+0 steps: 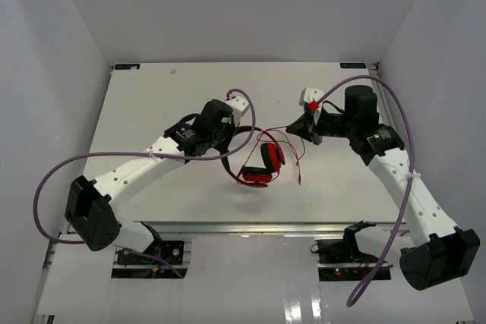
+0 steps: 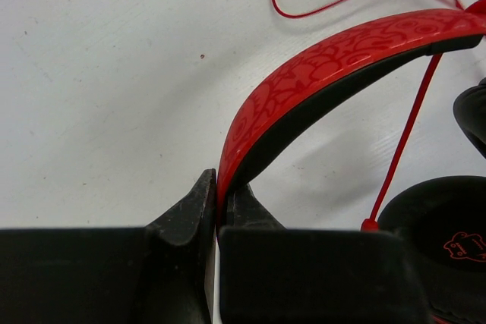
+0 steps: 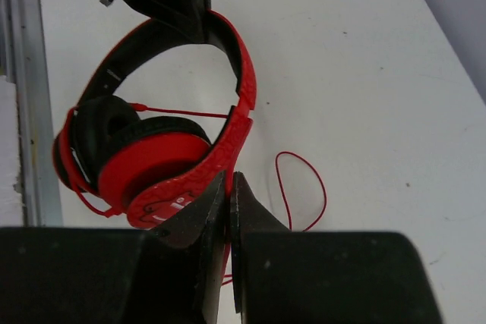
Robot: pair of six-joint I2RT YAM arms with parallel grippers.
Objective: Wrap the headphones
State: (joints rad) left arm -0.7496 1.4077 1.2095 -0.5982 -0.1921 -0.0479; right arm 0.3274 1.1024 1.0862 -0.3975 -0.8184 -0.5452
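Observation:
The red headphones (image 1: 262,166) hang just above the white table, ear cups low and folded together. My left gripper (image 1: 225,140) is shut on the black-lined headband (image 2: 319,73), and its jaws (image 2: 220,180) pinch the band's edge. My right gripper (image 1: 295,128) sits to the right of the headphones with its jaws (image 3: 230,176) shut on the thin red cable. That cable (image 3: 324,191) loops in the air beyond the jaws. An ear cup (image 3: 152,165) shows close behind them. The cable's free end (image 1: 300,178) dangles toward the table front.
Thick purple robot cables (image 1: 53,172) (image 1: 402,111) arc outside both arms. A metal rail (image 3: 23,73) runs along the table's near edge. White walls close in the table at left, right and back.

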